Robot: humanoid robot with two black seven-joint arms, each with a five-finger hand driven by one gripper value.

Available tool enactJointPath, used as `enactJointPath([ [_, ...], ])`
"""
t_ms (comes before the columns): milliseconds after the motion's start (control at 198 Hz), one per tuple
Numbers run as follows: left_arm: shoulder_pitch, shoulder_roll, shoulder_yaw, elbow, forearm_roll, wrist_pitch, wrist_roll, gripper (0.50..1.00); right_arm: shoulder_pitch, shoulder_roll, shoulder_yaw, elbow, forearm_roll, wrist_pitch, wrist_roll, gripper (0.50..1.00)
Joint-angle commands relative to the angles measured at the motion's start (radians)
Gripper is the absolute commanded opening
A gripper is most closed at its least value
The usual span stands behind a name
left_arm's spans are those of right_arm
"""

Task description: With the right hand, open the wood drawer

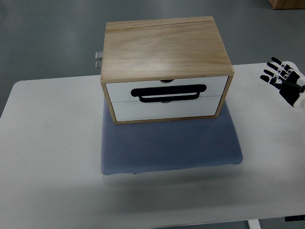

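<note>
White table (47,143) carries blue mat (171,148) under closed wood drawer (167,71); right hand (285,81) hovers aside, fingers (272,71) spread.

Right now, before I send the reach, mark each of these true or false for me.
1. The wood drawer box sits on a blue mat. True.
2. Both white drawer fronts are closed. True.
3. The right robot hand grips the black handle. False: it hangs well right of the box with fingers spread, touching nothing.
4. The handle is on the box's top. False: it lies across the front, where the two drawers meet.
5. The left robot hand rests on the table. False: it is not visible.
</note>
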Motion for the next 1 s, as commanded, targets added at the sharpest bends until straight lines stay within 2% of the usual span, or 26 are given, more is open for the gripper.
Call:
enactJointPath([
  [0, -0.001, 0.0, 0.0, -0.004, 0.0, 0.0, 0.0, 1.0, 0.0, 0.0, 0.0, 0.0, 0.0, 0.0, 0.0, 0.952],
  [992, 0.002, 0.0, 0.0, 0.018, 0.0, 0.0, 0.0, 1.0, 0.011, -0.026, 0.009, 0.0, 0.002, 0.003, 0.003, 0.952],
])
